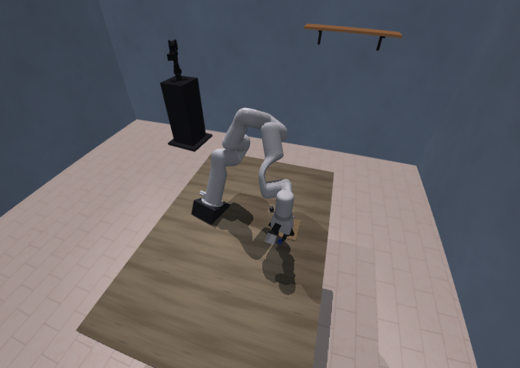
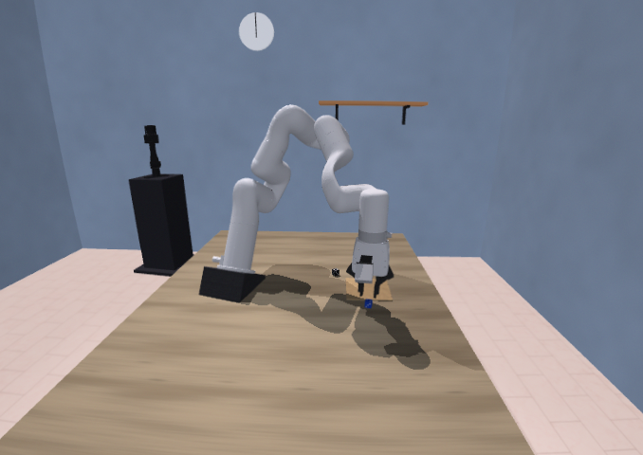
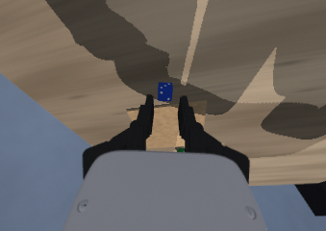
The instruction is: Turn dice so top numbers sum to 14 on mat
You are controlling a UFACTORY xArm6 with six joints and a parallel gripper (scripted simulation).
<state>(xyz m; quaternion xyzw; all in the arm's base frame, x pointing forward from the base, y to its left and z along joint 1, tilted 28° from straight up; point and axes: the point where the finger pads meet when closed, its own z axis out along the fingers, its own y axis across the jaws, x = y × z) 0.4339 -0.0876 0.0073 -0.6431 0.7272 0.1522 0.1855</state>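
Note:
A blue die [image 1: 280, 241] [image 2: 368, 303] [image 3: 165, 91] with white pips lies on the table just off the near edge of the tan mat [image 1: 297, 230] [image 2: 385, 295] [image 3: 165, 126]. My gripper [image 2: 368, 295] [image 3: 165, 104] is partly open and empty, pointing down above the mat's near part, with the blue die just beyond the fingertips in the wrist view. A green die [image 3: 181, 150] shows only partly at the edge of the gripper body; I cannot read its top. A black die [image 1: 271, 208] [image 2: 335, 271] lies left of the mat. The numbers on top are not clearly readable.
The wooden table [image 1: 208, 294] [image 2: 258, 386] carries the arm's black base block [image 1: 208, 211] [image 2: 229, 284] at the left. A black pedestal [image 1: 185, 113] [image 2: 161, 222] stands on the floor beyond the table. A shelf [image 1: 352, 30] [image 2: 373, 103] hangs on the back wall.

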